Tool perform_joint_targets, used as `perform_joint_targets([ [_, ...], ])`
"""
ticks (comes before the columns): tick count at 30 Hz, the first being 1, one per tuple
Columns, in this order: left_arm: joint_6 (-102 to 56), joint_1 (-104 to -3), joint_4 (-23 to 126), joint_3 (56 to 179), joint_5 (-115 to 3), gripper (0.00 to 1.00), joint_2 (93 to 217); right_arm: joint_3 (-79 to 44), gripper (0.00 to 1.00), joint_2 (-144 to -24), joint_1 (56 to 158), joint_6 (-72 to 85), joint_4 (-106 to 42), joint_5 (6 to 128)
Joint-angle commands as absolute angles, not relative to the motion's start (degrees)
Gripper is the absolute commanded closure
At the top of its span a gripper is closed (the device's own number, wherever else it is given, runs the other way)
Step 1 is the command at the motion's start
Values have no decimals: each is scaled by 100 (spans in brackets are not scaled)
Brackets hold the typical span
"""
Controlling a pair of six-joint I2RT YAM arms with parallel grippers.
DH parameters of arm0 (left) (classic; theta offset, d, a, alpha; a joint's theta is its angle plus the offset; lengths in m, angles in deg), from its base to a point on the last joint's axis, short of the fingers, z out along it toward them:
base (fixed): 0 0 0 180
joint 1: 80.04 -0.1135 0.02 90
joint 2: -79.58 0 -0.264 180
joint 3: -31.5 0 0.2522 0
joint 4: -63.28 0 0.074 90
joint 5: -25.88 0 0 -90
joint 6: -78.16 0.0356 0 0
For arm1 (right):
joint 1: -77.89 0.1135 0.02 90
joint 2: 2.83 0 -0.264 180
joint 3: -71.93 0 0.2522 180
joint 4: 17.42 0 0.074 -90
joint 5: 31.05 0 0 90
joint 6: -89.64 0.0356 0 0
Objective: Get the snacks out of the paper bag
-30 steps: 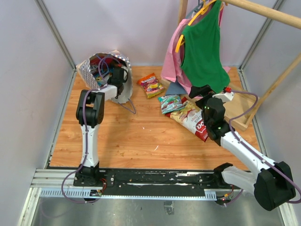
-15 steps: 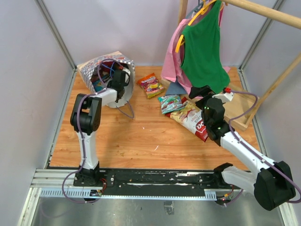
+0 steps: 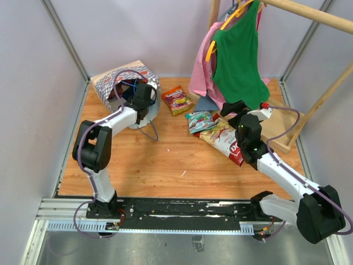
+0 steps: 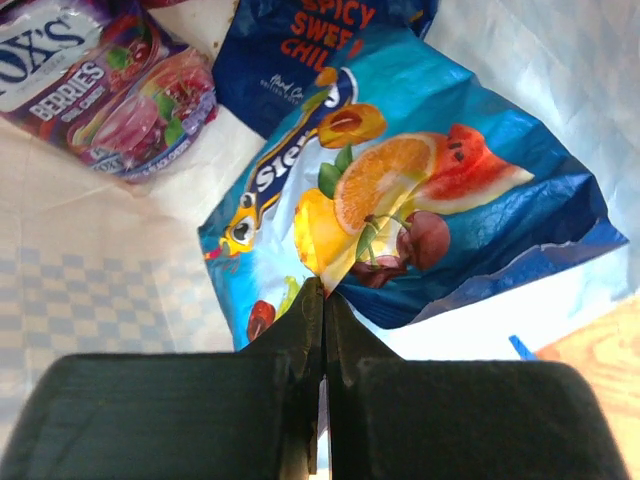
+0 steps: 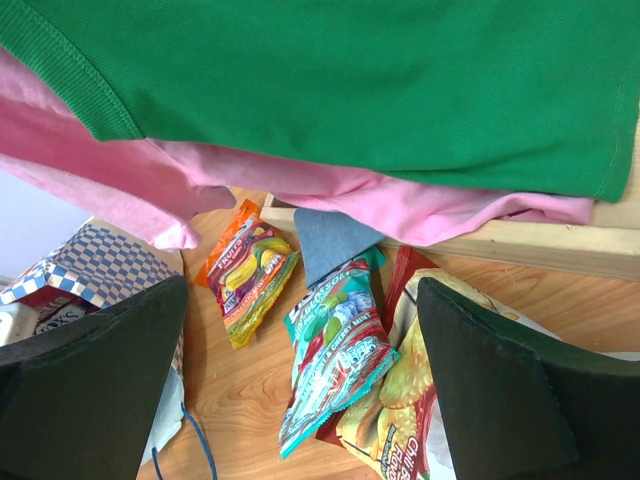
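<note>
Three packets show inside the paper bag [image 3: 105,85], which lies on its side at the far left of the tabletop [image 3: 165,160], mouth facing right. We see the left gripper [image 4: 318,292] reached into that mouth, jaws pressed together and nipping the lower edge of the blue fruit packet [image 4: 440,230]. Behind it lie the purple berry packet [image 4: 110,90] and a dark blue chilli packet [image 4: 300,60], all on the bag's white lining.

Moving right, outside the bag, the orange-green packet [image 3: 176,100] lies flat on the wood. The teal packet [image 3: 199,121] comes next and overlaps the red-and-white packet [image 3: 226,141]. A grey-blue cloth [image 5: 335,240] sits just behind the teal one.

Right gripper [image 5: 300,295] hovers over these packets, jaws spread wide, holding nothing. We note a pink garment [image 3: 201,66] and a green garment [image 3: 237,55] hanging above it.
</note>
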State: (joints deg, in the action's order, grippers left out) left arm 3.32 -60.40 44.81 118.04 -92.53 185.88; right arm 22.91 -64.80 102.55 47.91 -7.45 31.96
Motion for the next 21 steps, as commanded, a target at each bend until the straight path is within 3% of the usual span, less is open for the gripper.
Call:
perform_joint_targets([
  [1,56,-5885,4301,11712,-9274,100,17847,2333,2,-6538,10162,4849,-622,3148],
  [13,-435,-5341,3347,11719,-8542,100,16384,2313,1,-6809,10162,4911,-604,3247],
  [21,-691,-4408,3389,11563,-8972,100,16830,2306,2,-6939,10162,4975,-595,3282],
])
